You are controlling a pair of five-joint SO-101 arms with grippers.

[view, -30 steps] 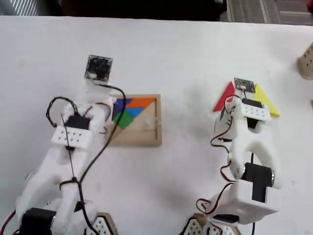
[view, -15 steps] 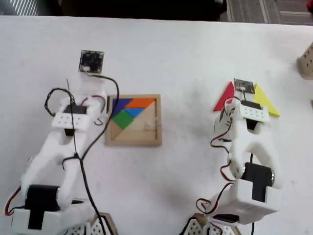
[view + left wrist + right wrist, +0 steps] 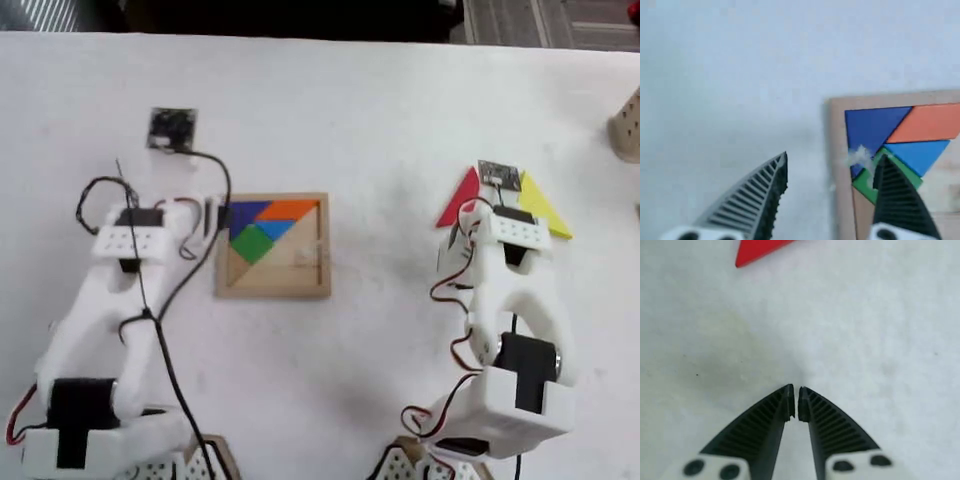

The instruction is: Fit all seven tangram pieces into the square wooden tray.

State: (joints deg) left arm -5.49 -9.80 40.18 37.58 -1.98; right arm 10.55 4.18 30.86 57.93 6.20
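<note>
Tray (image 3: pixel 272 288) between arms, part filled, perhaps four pieces. Left tool (image 3: pixel 832 159) spread, empty, beside its edge. Right tool (image 3: pixel 795 388) pressed together near red triangle (image 3: pixel 458 197), yellow triangle (image 3: pixel 545 207); spread it first, pinch across straight edges.

Jaws tip to tip over white table (image 3: pixel 880 315), red piece (image 3: pixel 760 246) farther off.

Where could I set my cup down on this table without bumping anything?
Bare table lies between the wooden tray and the right arm, and along the far side beyond both. Crowded: the tray's left edge, beside the left gripper, and around the red triangle and yellow triangle by the right arm.
</note>
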